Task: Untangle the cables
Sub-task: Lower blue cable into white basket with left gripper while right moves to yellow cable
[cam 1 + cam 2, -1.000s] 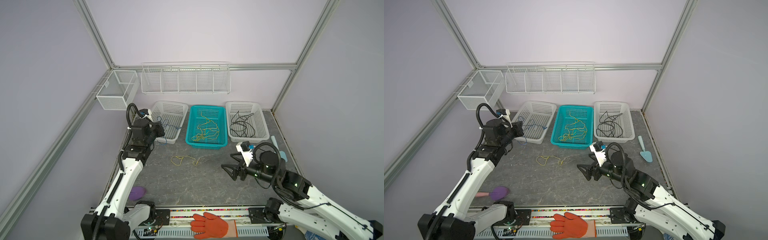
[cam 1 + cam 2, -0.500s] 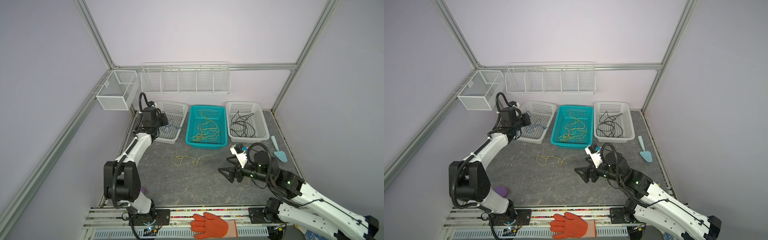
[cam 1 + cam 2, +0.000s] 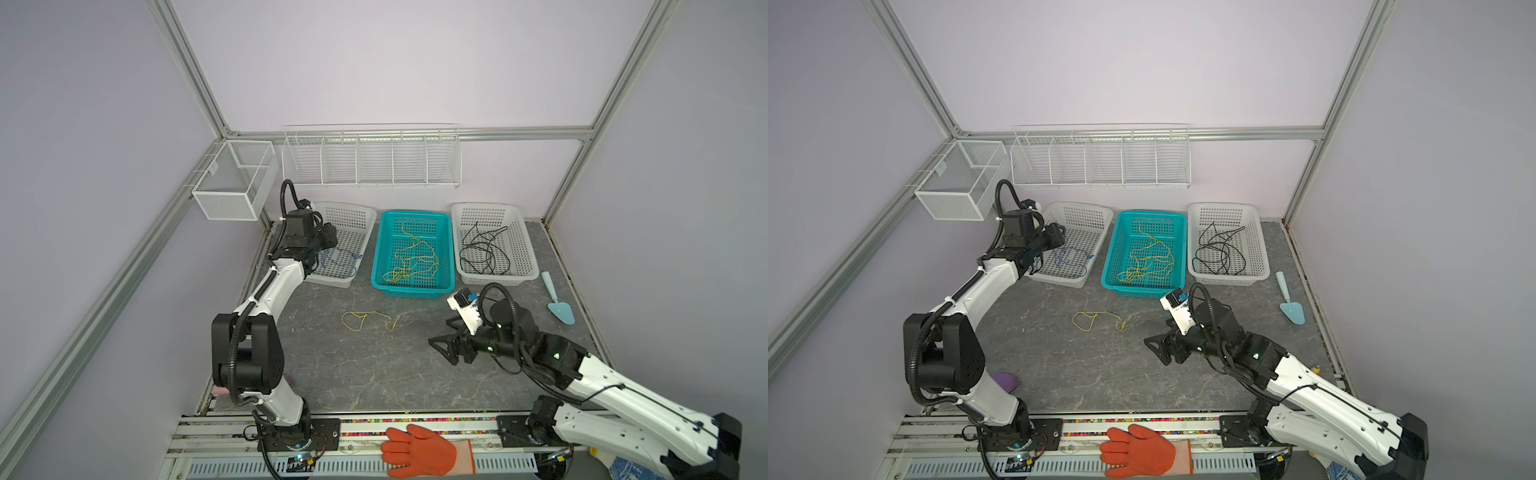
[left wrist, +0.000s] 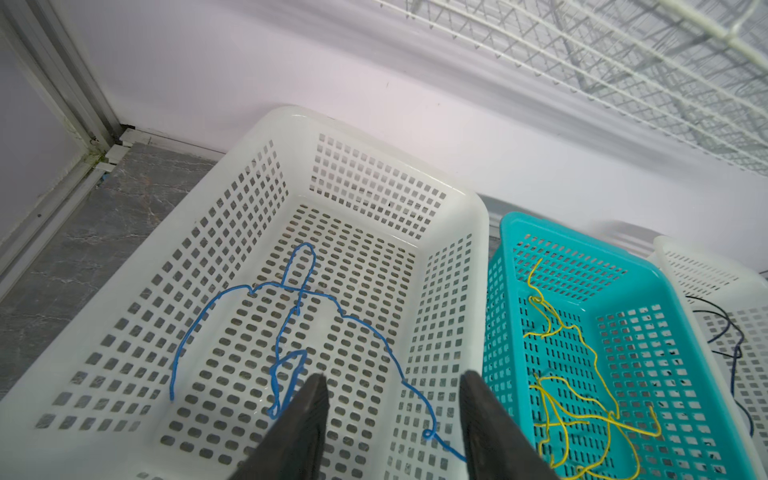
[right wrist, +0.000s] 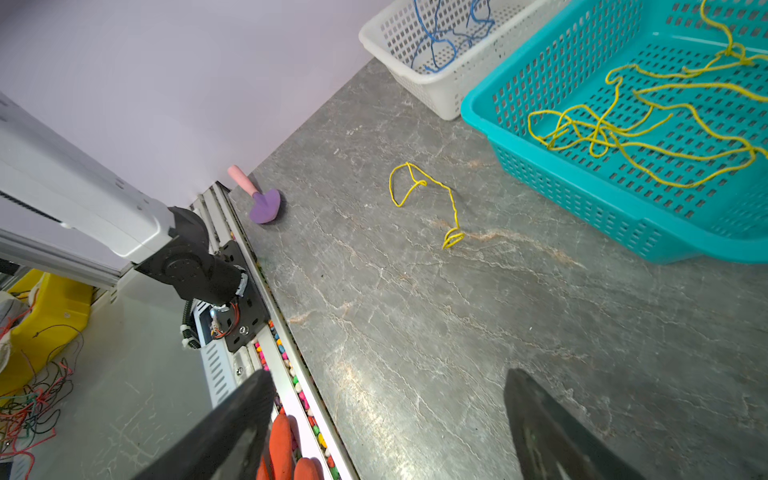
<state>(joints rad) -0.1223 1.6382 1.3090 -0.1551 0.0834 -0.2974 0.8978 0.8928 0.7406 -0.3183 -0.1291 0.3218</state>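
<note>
So, the left tool [image 4: 392,378] has just let go. A second ago it was pinched shut and coming in from short of the left white basket [image 4: 478,224]; now it hangs over that basket with its jaws apart and nothing between them. The blue cable [image 4: 297,311] lies loose on the basket floor, one end trailing toward the near corner under the tool. The wrist view shows it best.

That looks like the blue one sorted. In both top views the teal basket [image 3: 376,257] in the middle holds a pile of yellow cables [image 3: 411,266], and the right white basket [image 3: 528,249] holds the black cables [image 3: 482,253]. So colours are mostly in their own bins already.

What's left, as far as I can see, is a single short yellow cable [image 5: 420,182] lying on the desk [image 3: 374,374] in front of the teal basket, well apart from everything else. The right tool [image 5: 388,376] has slid a bit closer to it over the last second, jaws spread wide and empty, well above the desk and pointing that way.

My guess is the right arm grabs that stray next and drops it in the teal bin. It's thin and lies flat, so the pinch will need to come right down to the surface.
</note>
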